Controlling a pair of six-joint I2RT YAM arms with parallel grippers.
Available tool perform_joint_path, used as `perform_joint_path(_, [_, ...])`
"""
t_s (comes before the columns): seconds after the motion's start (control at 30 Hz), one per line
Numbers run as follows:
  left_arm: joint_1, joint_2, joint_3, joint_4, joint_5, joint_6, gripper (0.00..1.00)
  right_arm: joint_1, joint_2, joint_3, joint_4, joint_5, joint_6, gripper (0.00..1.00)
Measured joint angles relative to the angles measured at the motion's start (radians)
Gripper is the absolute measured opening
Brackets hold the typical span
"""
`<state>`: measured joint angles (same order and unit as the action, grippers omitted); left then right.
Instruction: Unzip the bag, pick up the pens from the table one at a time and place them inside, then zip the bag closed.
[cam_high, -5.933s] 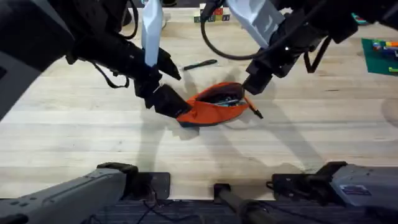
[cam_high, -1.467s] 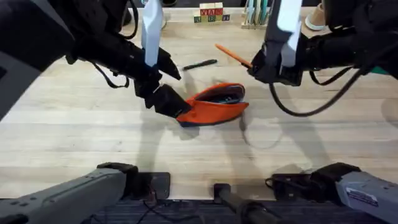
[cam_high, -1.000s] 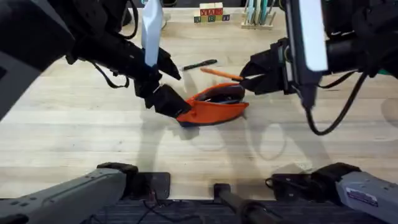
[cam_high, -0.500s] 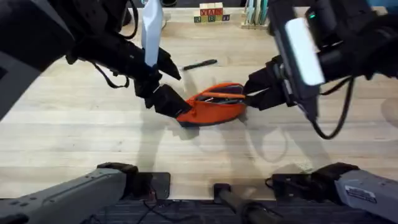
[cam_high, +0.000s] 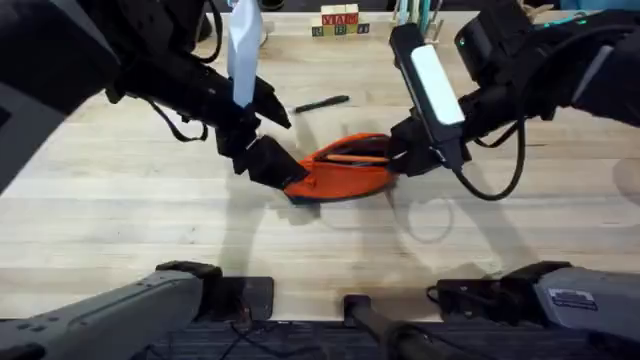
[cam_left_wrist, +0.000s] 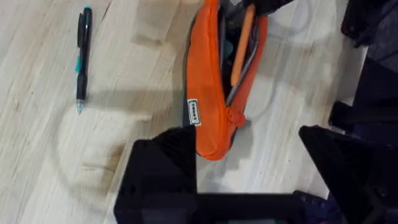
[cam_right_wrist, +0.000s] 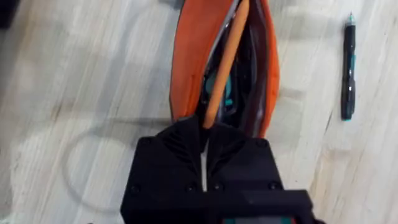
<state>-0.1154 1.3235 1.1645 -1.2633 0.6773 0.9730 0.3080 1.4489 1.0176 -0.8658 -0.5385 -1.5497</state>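
Bag (cam_high: 340, 175) lies unzipped on the counter (cam_high: 120, 220) between our end effectors: the left end effector (cam_high: 268, 163) is open at its near end, while the right end effector (cam_high: 398, 158) clamps the orange pen (cam_high: 350, 156) lying in the opening. Beyond, the black pen (cam_high: 321, 103) rests.

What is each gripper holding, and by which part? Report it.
The right gripper pinches the slim orange pen by its rear end, over the open orange fabric pouch. The left gripper holds nothing.
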Motion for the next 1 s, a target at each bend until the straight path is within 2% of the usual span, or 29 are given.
perform_joint_path(0.37, [0.000,0.000,0.000,0.000,0.000,0.000,0.994,0.000,0.024,0.000,0.126,0.001,-0.003,0.031])
perform_joint_path(0.57, [0.000,0.000,0.000,0.000,0.000,0.000,0.993,0.004,0.024,0.000,0.136,0.001,-0.001,0.031])
perform_joint_path(1.0, [0.000,0.000,0.000,0.000,0.000,0.000,0.994,0.089,0.024,0.000,0.114,0.011,0.035,0.031])
